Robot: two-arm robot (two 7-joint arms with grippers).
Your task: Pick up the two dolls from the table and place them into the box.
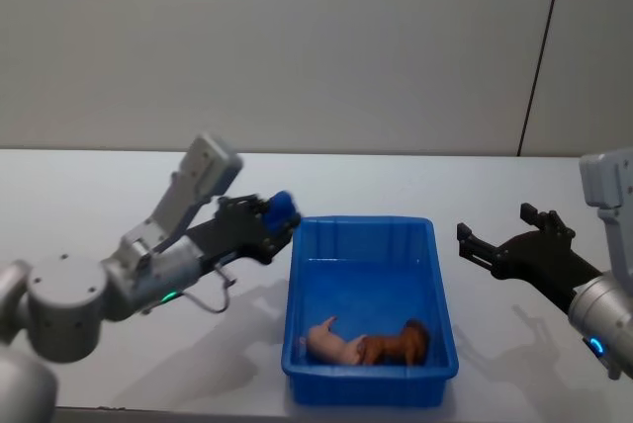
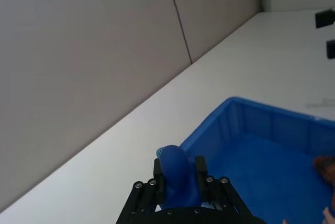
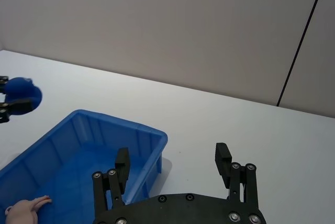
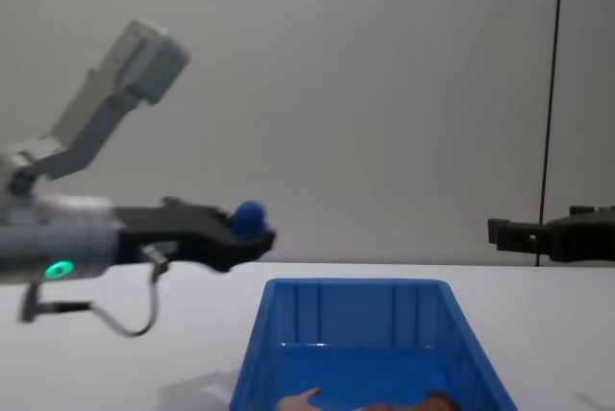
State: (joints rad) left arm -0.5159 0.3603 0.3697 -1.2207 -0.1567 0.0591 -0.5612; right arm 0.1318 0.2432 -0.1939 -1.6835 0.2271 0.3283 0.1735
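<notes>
Two arms up, one toy airborne! Blue doll pinched between the black fingers of the left gripper, held in the air just left of the box, level with its far-left corner and above the rim. Smooth, solid blue, rounded head poking out past the fingertips. Down inside the box, against the near wall: brown lion doll lying on the glossy floor, touching a pale pink figure on its left. Box itself bright blue plastic, rectangular, sloped walls with ribs. Right of the box, right gripper hanging above the white table, fingers spread wide apart, gripping nothing. Tabletop flat, plain, matte.
</notes>
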